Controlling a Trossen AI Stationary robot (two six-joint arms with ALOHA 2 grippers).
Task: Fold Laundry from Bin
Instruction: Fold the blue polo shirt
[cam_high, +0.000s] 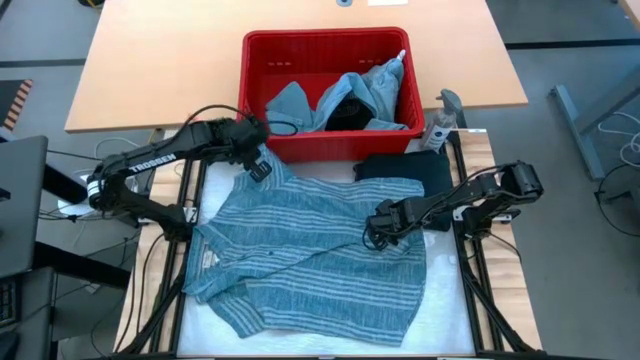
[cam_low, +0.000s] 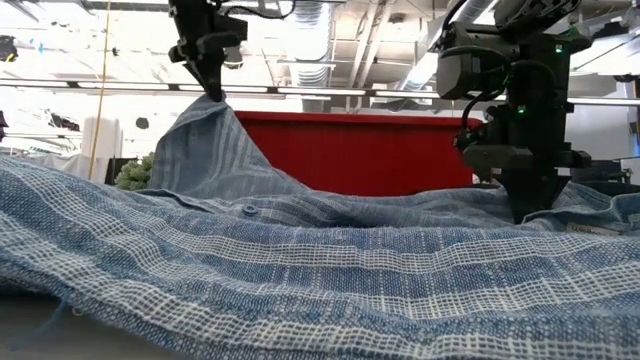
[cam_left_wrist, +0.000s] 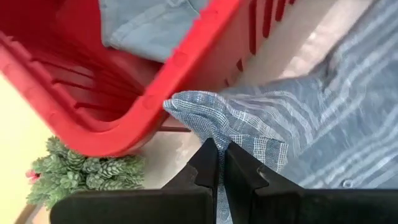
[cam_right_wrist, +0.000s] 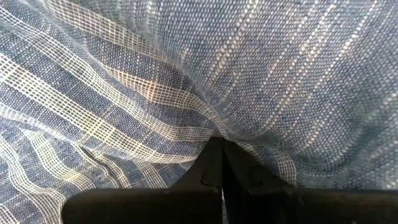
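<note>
Striped shirt (cam_high: 310, 255) is spread on the table in front of the red bin (cam_high: 330, 150), long axis running left to right. One corner by the bin wall is pinched shut in the left gripper (cam_high: 262, 163) and held raised. The right gripper (cam_high: 378, 228) is clamped on the cloth at the right side, low on the table. More laundry (cam_high: 350, 100) is left in the bin. Judged next: the raised corner, on the left arm's side, gets let go by the bin.
</note>
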